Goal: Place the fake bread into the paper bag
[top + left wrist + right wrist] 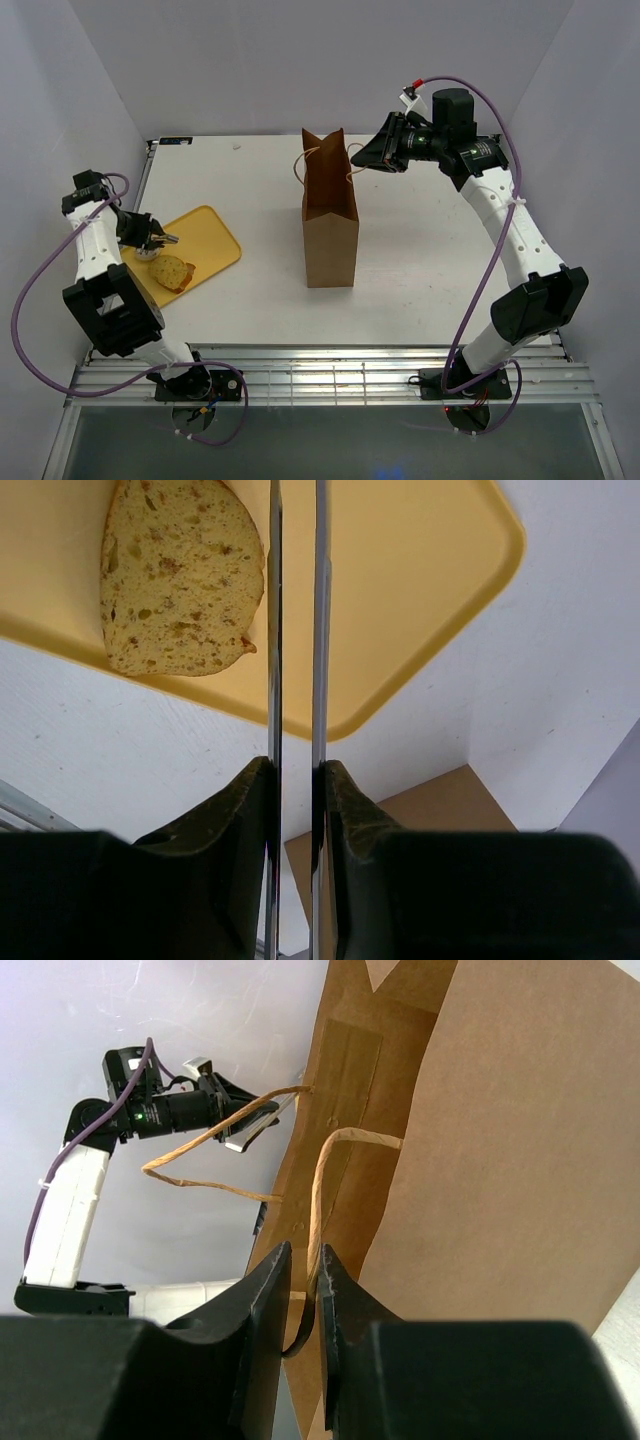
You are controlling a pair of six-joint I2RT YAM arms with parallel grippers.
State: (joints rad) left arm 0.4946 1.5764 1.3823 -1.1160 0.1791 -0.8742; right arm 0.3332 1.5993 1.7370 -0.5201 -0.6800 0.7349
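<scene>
A thick yellowish slice of fake bread lies on the near part of the flat yellow tray. My left gripper hovers over the tray just behind the slice. It is shut on a pair of thin metal tongs, whose tips run out of the wrist view. The brown paper bag stands upright mid-table with its mouth open. My right gripper is at the bag's top right corner, shut on one looped handle.
The bag's other handle hangs loose on its left side. A small pale object sits under the left gripper on the tray; what it is I cannot make out. White walls enclose the table on three sides.
</scene>
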